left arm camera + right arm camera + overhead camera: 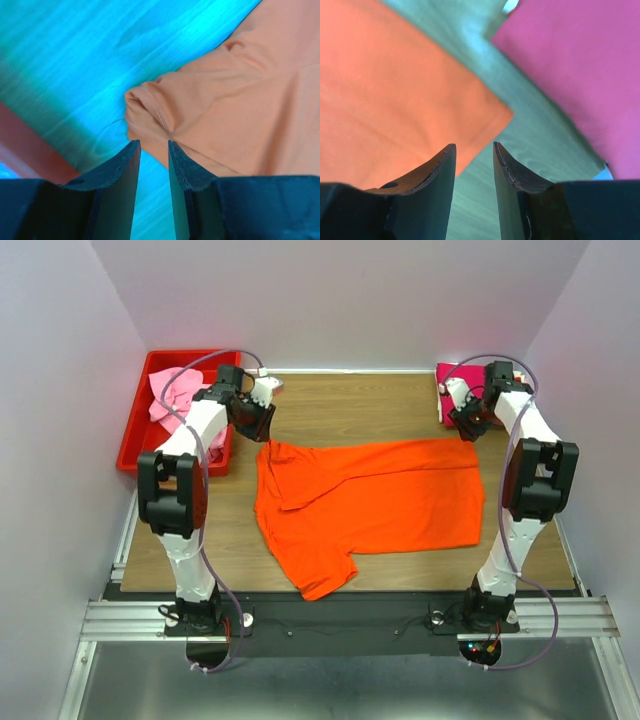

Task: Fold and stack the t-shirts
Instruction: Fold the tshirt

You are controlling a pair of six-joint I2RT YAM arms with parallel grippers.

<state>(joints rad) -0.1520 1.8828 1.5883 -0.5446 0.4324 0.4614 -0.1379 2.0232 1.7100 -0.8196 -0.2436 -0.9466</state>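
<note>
**Clerk:** Location of the task items?

**Inspector:** The orange t-shirt lies spread on the wooden table, roughly central, with one sleeve jutting toward the near edge. Its far-left corner is bunched into a small fold. The magenta t-shirt sits flat at the far-right corner of the table, apart from the orange one, with a strip of bare wood between them. The light pink t-shirt is heaped in the red bin at the far left.

**Clerk:** Left arm?

**Inspector:** The left gripper is poised at the bunched far-left corner of the orange shirt. Its fingers stand apart with nothing between them. Whether the tips touch the cloth cannot be told.

**Clerk:** Right arm?

**Inspector:** The right gripper hangs over the far-right corner of the orange shirt, near the magenta one. Its fingers are likewise parted, with the orange shirt's edge and bare table showing in the gap. One finger overlaps the orange edge in the wrist view, and the other is over wood. No cloth is pinched.
</note>
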